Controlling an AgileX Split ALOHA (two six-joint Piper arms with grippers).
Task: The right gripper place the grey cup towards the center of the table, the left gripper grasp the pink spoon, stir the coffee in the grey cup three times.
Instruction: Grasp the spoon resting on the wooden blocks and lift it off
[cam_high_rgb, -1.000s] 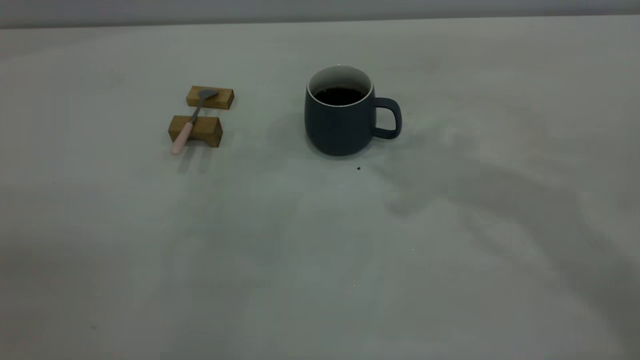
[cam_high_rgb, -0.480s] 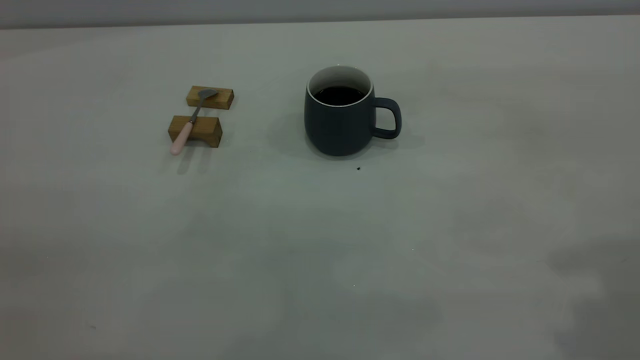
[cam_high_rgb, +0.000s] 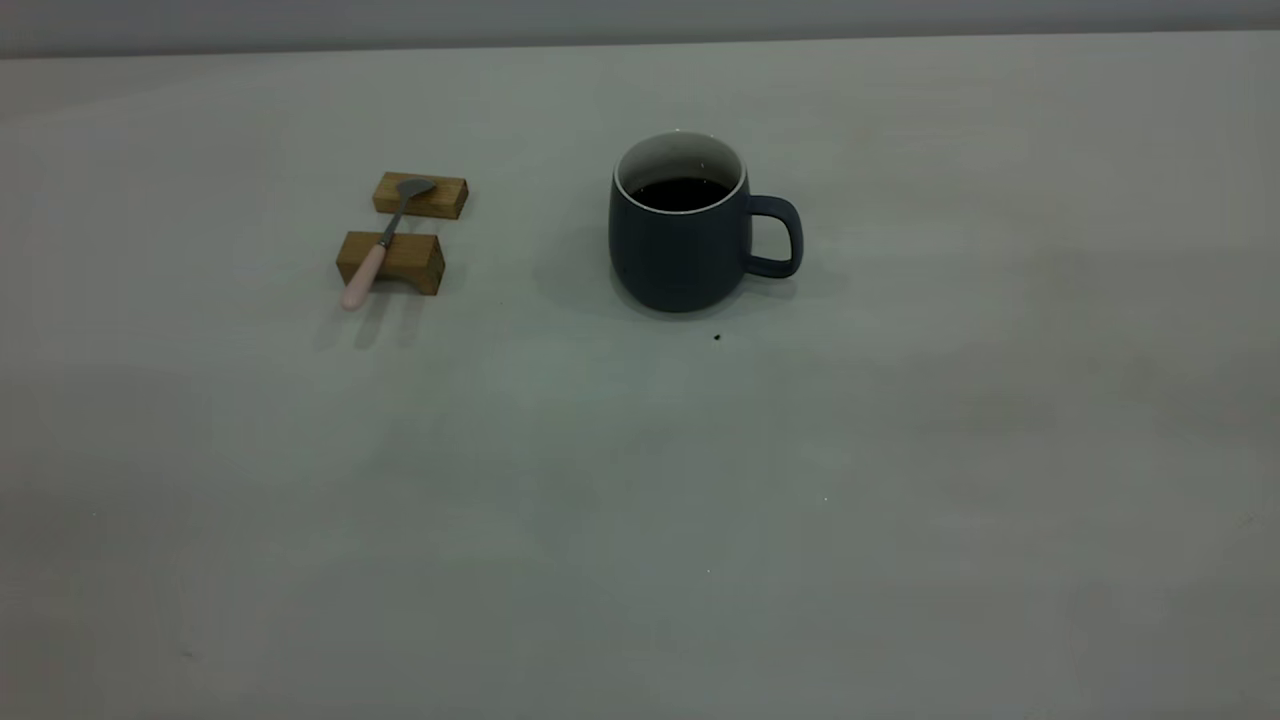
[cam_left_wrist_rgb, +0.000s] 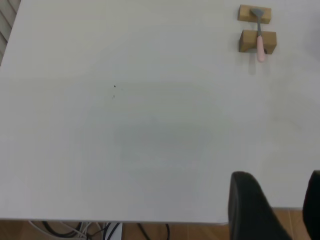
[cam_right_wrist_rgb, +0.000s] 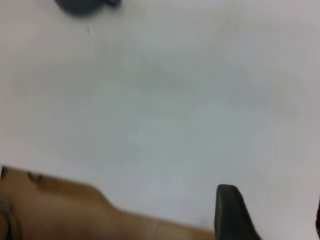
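Exterior view, item one: the grey cup (cam_high_rgb: 680, 240) stands upright near the middle of the table (cam_high_rgb: 640, 500), handle turned toward your right arm's side, the coffee (cam_high_rgb: 681, 193) sitting well below the white rim. That handle faces the arm meant to move it, and the low fill should leave room for stirring.

Item two: the pink spoon (cam_high_rgb: 383, 243) lies bridged across two small wooden blocks (cam_high_rgb: 395, 262), bowl on the far block, pink handle overhanging the near one. You can judge this a deliberate rest: the raised handle leaves space beneath for fingers.

Item three: the left gripper (cam_left_wrist_rgb: 272, 207) hangs over the table's near edge, well apart from the spoon, fingers partly open and empty.

Item four: the right gripper (cam_right_wrist_rgb: 267, 212) sits likewise at its edge, far from the cup, fingers apart with nothing between.

Neither arm shows in the exterior view.
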